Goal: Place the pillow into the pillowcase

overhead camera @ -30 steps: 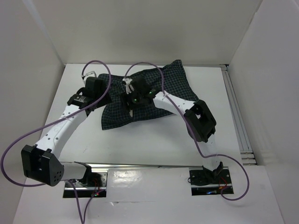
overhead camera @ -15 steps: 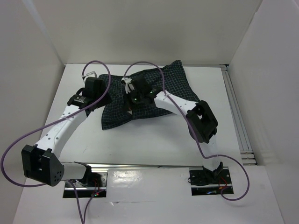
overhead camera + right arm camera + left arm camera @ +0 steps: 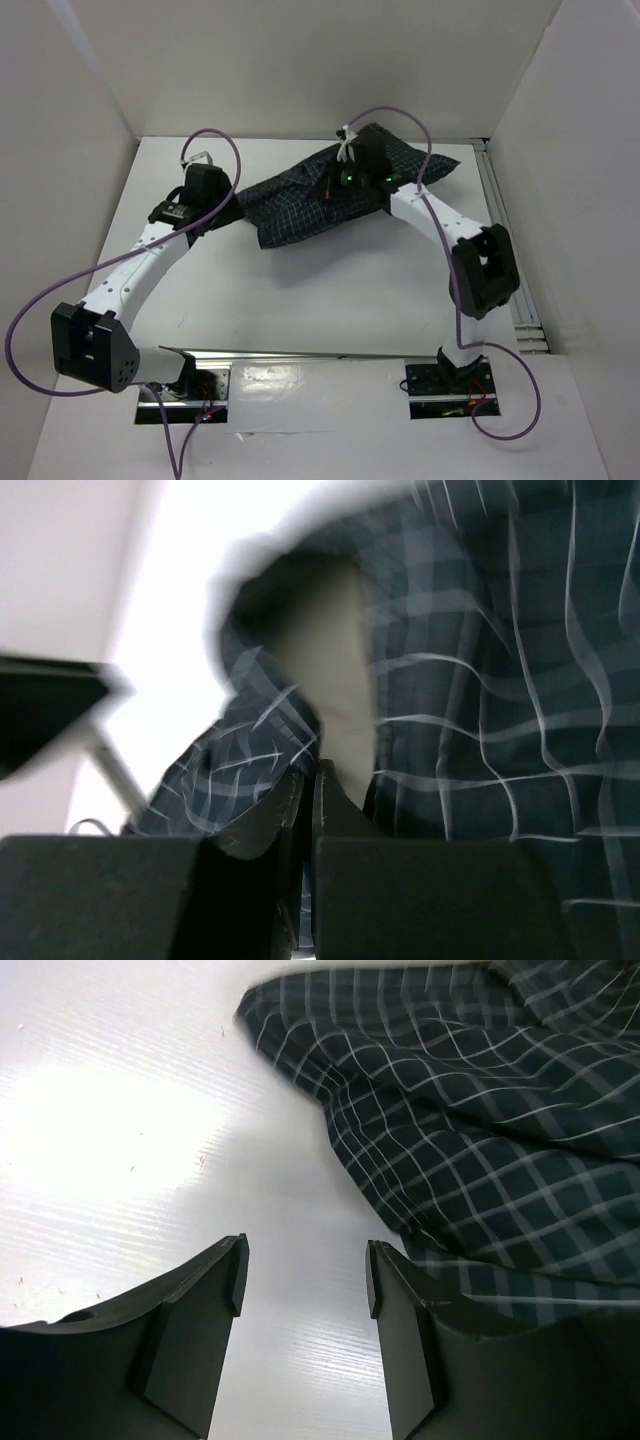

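The dark checked pillowcase (image 3: 295,205) lies bunched toward the back right of the table. My right gripper (image 3: 332,192) is shut on a fold of it; in the right wrist view the jaws (image 3: 308,780) pinch the checked cloth (image 3: 500,680). Just beyond them a cream patch of the pillow (image 3: 335,670) shows inside the cloth. The rest of the pillow is hidden. My left gripper (image 3: 224,206) stands open at the pillowcase's left end. In the left wrist view it (image 3: 305,1260) has only bare table between its fingers, and the pillowcase (image 3: 480,1110) lies close to its right finger.
White walls close in the table (image 3: 330,290) on the left, back and right. A grooved rail (image 3: 510,250) runs along the right edge. Purple cables (image 3: 215,140) loop above both arms.
My right gripper shut on the pillowcase and drew it right and toward the back, so the cloth now lies stretched and shifted right. My left arm barely moved.
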Controlling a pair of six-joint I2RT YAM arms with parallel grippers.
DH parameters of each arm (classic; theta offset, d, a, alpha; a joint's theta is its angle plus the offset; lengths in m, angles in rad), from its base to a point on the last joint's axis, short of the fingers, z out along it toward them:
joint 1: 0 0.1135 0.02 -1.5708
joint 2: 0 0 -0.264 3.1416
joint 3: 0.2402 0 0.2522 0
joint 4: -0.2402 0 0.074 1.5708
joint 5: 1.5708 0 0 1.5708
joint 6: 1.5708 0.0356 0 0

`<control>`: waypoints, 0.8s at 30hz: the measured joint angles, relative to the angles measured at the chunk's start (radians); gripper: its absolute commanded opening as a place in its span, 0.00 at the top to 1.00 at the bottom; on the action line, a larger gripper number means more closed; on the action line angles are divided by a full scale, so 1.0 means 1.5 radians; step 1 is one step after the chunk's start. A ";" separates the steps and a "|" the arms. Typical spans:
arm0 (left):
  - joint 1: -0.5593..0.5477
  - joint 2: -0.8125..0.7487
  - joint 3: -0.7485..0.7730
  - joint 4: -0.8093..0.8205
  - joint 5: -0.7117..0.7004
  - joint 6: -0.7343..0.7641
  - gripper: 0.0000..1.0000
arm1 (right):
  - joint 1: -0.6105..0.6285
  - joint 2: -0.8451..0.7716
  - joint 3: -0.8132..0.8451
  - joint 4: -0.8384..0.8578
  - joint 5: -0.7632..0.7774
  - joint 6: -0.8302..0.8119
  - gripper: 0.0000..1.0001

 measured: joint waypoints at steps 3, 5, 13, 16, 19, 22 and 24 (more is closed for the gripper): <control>0.000 0.005 0.000 0.001 0.005 0.000 0.33 | 0.003 0.065 -0.028 -0.055 0.059 0.036 1.00; 0.000 0.005 0.001 0.001 0.009 0.000 0.33 | 0.011 0.097 -0.048 -0.093 0.099 0.047 1.00; -0.006 0.027 0.009 0.028 0.048 0.002 0.33 | 0.093 0.075 -0.016 -0.145 0.240 0.002 0.45; -0.024 0.050 0.018 0.048 0.055 0.004 0.33 | 0.120 0.025 -0.015 -0.144 0.272 -0.043 0.42; -0.059 0.107 0.061 0.067 0.065 0.011 0.36 | 0.126 -0.016 -0.009 -0.136 0.321 -0.082 0.42; -0.085 0.198 0.149 0.070 0.071 0.022 0.46 | 0.122 -0.009 0.043 -0.133 0.394 -0.113 0.42; -0.095 0.266 0.225 0.073 0.074 0.025 0.58 | 0.117 0.012 0.080 -0.126 0.429 -0.131 0.42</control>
